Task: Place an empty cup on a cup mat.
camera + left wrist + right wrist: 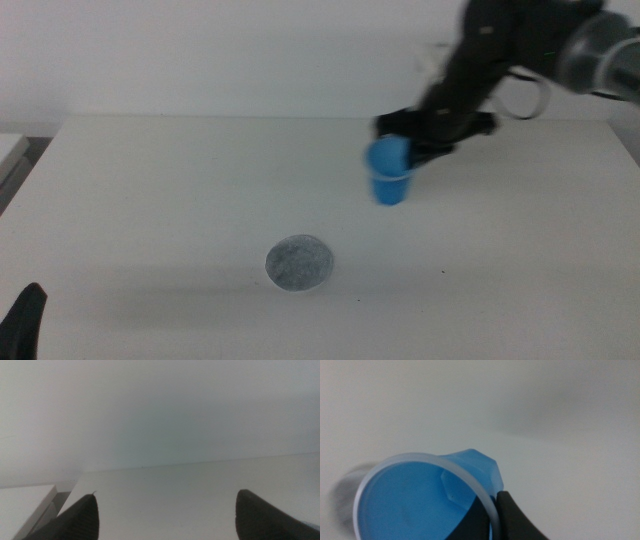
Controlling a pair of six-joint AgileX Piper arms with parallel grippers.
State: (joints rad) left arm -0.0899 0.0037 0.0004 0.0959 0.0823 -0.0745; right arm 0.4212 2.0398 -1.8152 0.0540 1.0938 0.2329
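A: Dark jaws of the right gripper [412,158] pinch the rim of the blue cup [389,173], one jaw inside the wall, one outside. Middle view has the cup off the table [150,200], hanging right of centre, a bit tilted and blurred.

B: Right wrist view?

A: Closer. Right gripper [496,510] clamps the cup [420,505] at its thin white rim; the cup's lower part shows past the rim. Blue inside, nothing in it that I can see. The middle view can't show that.

B: Cup mat?

A: Speckled grey cup mat [299,264] lies flat on the table, near the front, well apart from the cup, left of it and closer to the camera. Nothing on it. The mat itself isn't clear in the wrist views.

B: Left side?

A: Left gripper [25,318] waits at the bottom left corner of the middle view. In its own wrist view the left gripper [165,515] has its jaws spread wide, only bare table [165,485] between them.
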